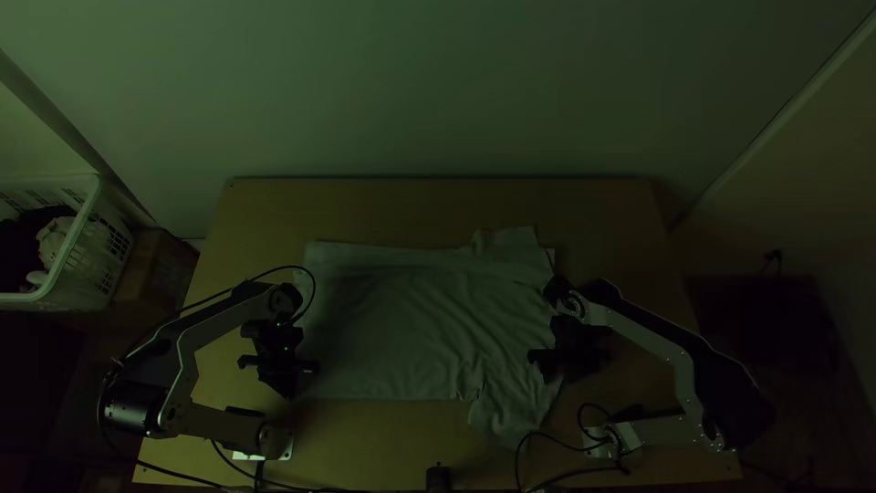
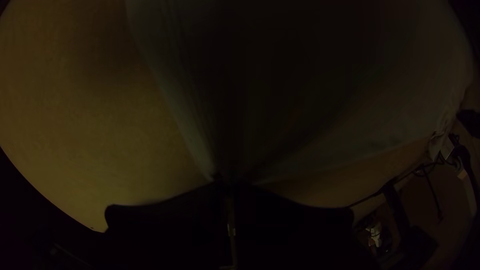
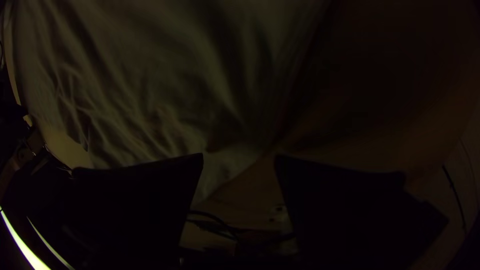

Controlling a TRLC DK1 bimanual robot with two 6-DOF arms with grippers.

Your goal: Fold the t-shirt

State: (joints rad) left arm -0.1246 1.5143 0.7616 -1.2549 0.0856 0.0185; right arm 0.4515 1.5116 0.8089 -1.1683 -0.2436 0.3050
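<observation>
Right now, pinching a near corner of the t-shirt (image 1: 401, 319) with the left gripper (image 1: 286, 372), closed tight. And over at the sleeve end, hovering above the cloth's edge with the right gripper (image 1: 568, 358), jaws wide apart. Lying spread across the table (image 1: 438, 208), creased, with one sleeve (image 1: 509, 415) jutting toward the near edge.

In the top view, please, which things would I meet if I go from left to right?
White basket → left arm → t-shirt → right arm.
</observation>
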